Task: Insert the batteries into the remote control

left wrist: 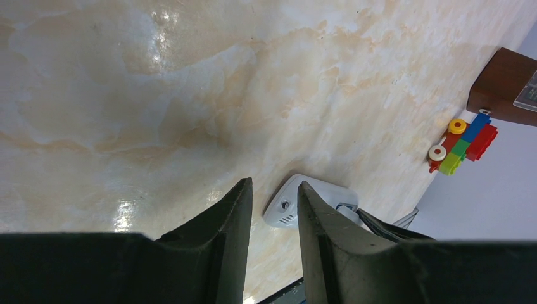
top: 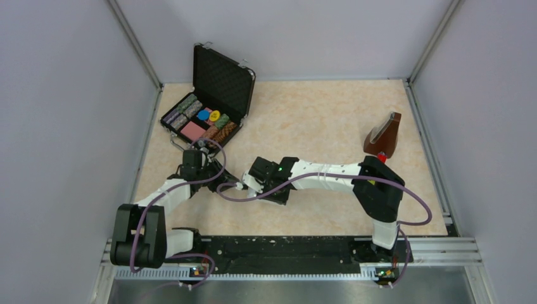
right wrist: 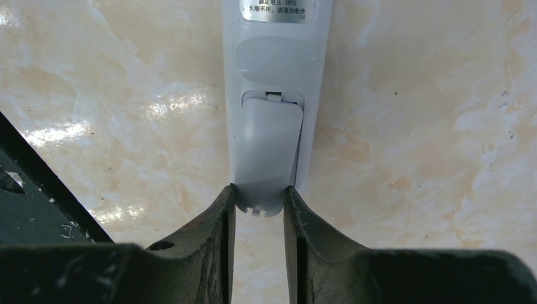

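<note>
So the right gripper (right wrist: 259,188) is pinching the small white cover piece (right wrist: 269,152) by its near end, one finger pressed against each side. The cover sits on the back of the remote control (right wrist: 275,63), a bit crooked, with its far edge up by the little notch below the silver label. The remote itself lies flat on the marbled beige table (right wrist: 411,126), back side up, and runs straight away from the right wrist camera. From the top view it's left of centre, right between the two grippers. The left gripper (left wrist: 274,187) has its fingers only slightly apart and it's not clamping anything that I can see. The rounded end of the remote shows just past the gap, with a strip of bare table between it and one finger. Can't tell if the other finger touches it, since it hides that side. Further off there's a multicoloured toy block train (left wrist: 465,140) next to a brown wooden thing (left wrist: 503,95), and an open black case of poker chips (top: 212,104) sits at the far left.
</note>
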Controlling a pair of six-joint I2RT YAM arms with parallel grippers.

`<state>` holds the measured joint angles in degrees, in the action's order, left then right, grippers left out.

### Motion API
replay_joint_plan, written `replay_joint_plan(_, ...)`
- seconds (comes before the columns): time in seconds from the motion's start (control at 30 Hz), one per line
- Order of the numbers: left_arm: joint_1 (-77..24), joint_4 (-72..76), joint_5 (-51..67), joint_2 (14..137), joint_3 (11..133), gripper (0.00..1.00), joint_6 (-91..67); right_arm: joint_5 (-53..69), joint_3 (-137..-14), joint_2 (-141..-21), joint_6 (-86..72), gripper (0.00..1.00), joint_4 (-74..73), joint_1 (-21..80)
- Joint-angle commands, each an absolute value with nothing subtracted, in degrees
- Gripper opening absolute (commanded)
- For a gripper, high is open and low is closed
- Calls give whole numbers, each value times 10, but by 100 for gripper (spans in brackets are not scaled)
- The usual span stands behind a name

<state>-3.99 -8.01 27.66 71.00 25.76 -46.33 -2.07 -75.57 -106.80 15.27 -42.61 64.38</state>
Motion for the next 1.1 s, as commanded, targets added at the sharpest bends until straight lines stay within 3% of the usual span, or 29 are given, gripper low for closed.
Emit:
replay_joint_plan(0.0, -35, -66, 284, 704, 254, 37, -455, -4, -784, -1078, 166, 18, -420, 652)
replay_joint_plan(1.07, -33, -64, 287, 708, 255, 37, -455, -40, -831, -1107, 243, 20, -455, 652)
